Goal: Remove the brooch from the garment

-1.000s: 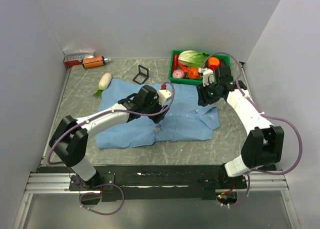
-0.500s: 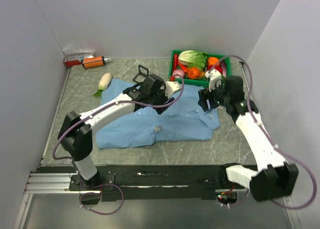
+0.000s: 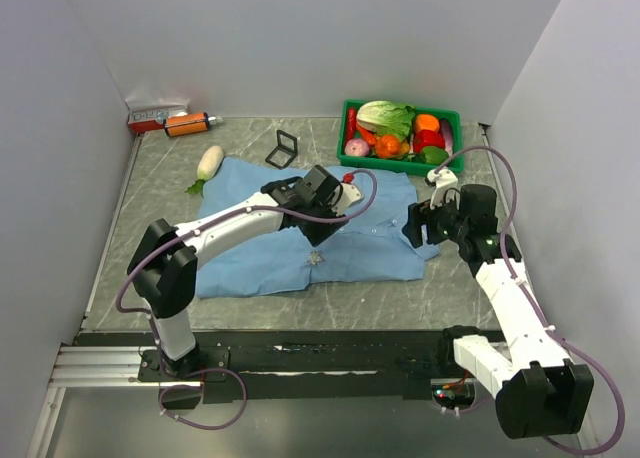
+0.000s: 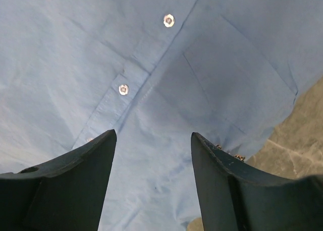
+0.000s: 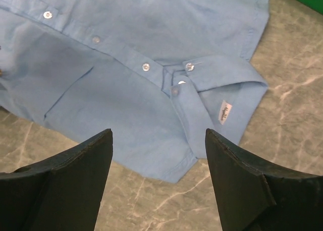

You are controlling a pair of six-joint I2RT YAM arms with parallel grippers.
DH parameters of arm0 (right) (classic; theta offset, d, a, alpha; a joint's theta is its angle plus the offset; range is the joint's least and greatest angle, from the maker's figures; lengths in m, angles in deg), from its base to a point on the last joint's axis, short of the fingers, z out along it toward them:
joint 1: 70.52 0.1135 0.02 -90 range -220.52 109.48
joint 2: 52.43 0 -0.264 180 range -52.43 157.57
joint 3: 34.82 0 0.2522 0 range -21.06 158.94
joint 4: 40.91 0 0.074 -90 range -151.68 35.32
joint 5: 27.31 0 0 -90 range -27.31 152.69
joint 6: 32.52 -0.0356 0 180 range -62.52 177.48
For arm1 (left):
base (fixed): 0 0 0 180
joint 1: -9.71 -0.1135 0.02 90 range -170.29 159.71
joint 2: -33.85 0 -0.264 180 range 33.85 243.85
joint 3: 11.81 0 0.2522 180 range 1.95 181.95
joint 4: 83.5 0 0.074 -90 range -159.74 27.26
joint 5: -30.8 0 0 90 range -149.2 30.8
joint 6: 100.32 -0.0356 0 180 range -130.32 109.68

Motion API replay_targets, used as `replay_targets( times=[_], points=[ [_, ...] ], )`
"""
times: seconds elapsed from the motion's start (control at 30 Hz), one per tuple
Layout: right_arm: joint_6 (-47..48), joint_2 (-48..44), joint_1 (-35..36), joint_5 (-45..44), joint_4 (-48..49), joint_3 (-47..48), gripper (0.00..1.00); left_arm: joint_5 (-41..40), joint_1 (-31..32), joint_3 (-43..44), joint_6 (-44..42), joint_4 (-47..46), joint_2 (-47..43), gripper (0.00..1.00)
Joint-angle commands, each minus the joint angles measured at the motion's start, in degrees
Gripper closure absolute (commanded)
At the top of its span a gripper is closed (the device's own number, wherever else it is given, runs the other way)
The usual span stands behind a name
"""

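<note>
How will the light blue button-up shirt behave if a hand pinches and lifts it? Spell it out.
The light blue collared button-up shirt of thin cloth lies wrinkled and flat on the grey marbled tabletop, so it is probably floppy and would drape from a pinch. Pushed, it would likely bunch rather than slide whole. It looks light for its spread.

Right fingers [image 5: 60,185] pulled back from the basket [image 3: 395,162].

Arm links: I see white shells on my left arm [image 3: 225,228] and right arm [image 3: 510,288], with chunky black joint housings.
Cables: a mauve cable [image 3: 119,293] loops along each arm.
Claws: left claw [image 4: 151,135] and right claw [image 5: 158,132] have dark, matte, wedge-shaped fingers [image 4: 65,190].
Mounting: black plate [image 3: 330,350] on a silver rail [image 3: 100,363].
</note>
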Motion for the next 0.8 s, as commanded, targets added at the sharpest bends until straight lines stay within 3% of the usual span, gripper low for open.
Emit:
replay_targets(
  times=[0.0,0.33,0.53,0.77],
  points=[
    [-2.46,1.02,-0.15,2.65,2.57,0.99,0.20,-0.97,2.15,0.47,-0.60,1.81,0.15,0.34],
    [-3.44,2.25,-0.59,4.33,3.28,0.82,0.20,2.45,6.28,-0.49,2.66,4.27,-0.73,0.27],
    [-3.26,2.16,-0.59,4.50,3.37,-0.15,0.19,-0.97,10.41,-2.60,1.25,5.06,-0.64,0.27],
    [-3.61,2.69,-0.85,4.77,3.89,-0.41,0.18,-4.92,10.15,-2.78,0.55,6.38,-0.46,0.37]
  ],
)
